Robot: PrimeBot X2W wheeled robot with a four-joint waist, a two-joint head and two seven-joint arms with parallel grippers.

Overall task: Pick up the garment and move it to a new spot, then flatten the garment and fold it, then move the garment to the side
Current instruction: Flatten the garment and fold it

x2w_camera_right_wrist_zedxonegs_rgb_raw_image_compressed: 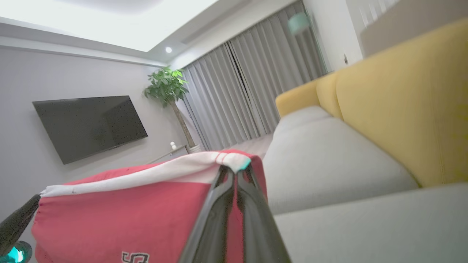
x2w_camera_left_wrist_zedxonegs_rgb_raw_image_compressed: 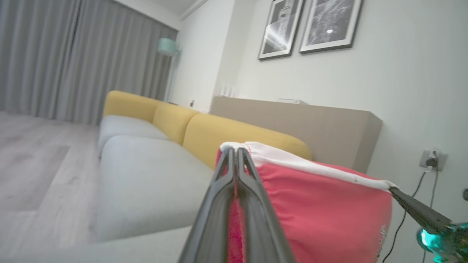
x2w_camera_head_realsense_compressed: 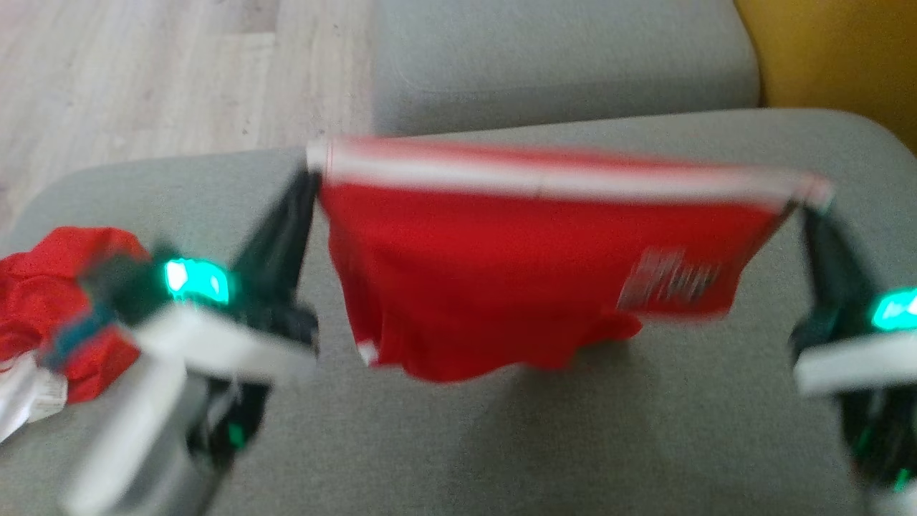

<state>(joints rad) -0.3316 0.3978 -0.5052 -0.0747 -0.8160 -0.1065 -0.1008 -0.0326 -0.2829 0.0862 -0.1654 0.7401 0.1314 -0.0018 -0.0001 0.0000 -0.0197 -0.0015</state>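
**Nearest the robot.** The left gripper [x2w_camera_head_realsense_compressed: 313, 179] and right gripper [x2w_camera_head_realsense_compressed: 806, 204] reach forward from the two lower corners of the head view. The picture is blurred by motion. Both wrist views show the jaws pressed together with cloth pinched between the tips. Each gripper is clamped on one end of the garment's white waistband [x2w_camera_head_realsense_compressed: 544, 175].

**The garment.** The garment [x2w_camera_head_realsense_compressed: 516, 287] is a pair of red shorts with a pale print [x2w_camera_head_realsense_compressed: 670, 283] near its right side. It hangs in the air, stretched taut between the two grippers, and its lower edge falls loose above the grey sofa seat [x2w_camera_head_realsense_compressed: 501, 444]. Whether the hem touches the seat cannot be told.

**To the left.** A second heap of red and white cloth [x2w_camera_head_realsense_compressed: 50, 301] lies on the seat, partly behind the left arm and apart from the held garment.

**Further off.** There is another grey cushion [x2w_camera_head_realsense_compressed: 559, 64], the yellow backrest [x2w_camera_head_realsense_compressed: 831, 50] and the wooden floor [x2w_camera_head_realsense_compressed: 143, 72].

**Assessment.** The garment is lifted and under carriage, so the pick-up-and-move step is in hand. Flattening and folding are not yet begun.

**Next move.** In my judgement, both arms need to descend together with the waistband kept taut. The hem would then meet bare seat first and the cloth would lay out flat, clear of the heap. Uneven lowering risks wrinkles or a slipped corner.
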